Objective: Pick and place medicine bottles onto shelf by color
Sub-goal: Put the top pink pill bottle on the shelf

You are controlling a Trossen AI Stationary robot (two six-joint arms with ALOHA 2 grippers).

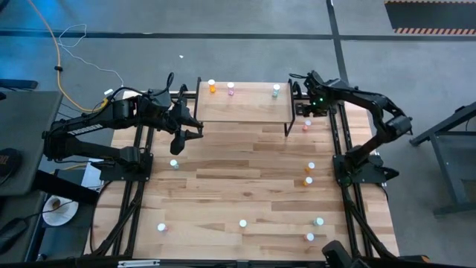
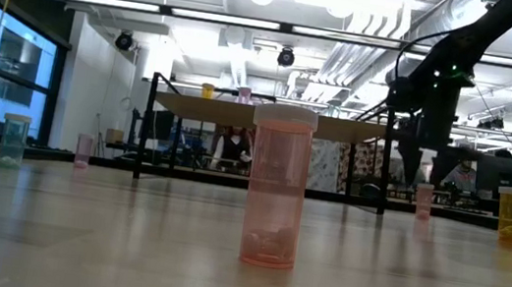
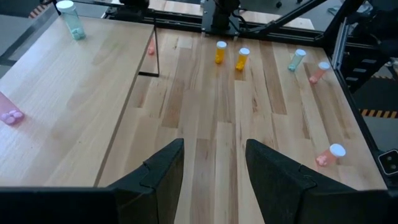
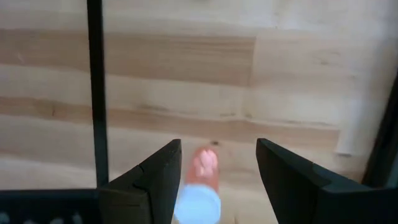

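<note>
The shelf (image 1: 242, 104) stands at the table's far middle with an orange bottle (image 1: 212, 87), a pink bottle (image 1: 230, 89) and a teal bottle (image 1: 276, 91) upright on it. Just off the shelf's right front leg (image 4: 94, 93), a pink bottle (image 4: 200, 180) with a white cap stands on the table. My right gripper (image 4: 219, 145) hangs open above this bottle, pointing down, one finger on either side and apart from it. My left gripper (image 3: 214, 146) is open and holds nothing; it is raised off the shelf's left front corner (image 1: 178, 140).
Loose bottles stand on the table: two orange ones (image 1: 309, 174) at the right, a teal one (image 1: 174, 164) at the left, and pink (image 1: 161, 227), (image 1: 242, 222), (image 1: 310, 237) and teal (image 1: 319, 221) ones along the near edge. The shelf's middle is bare.
</note>
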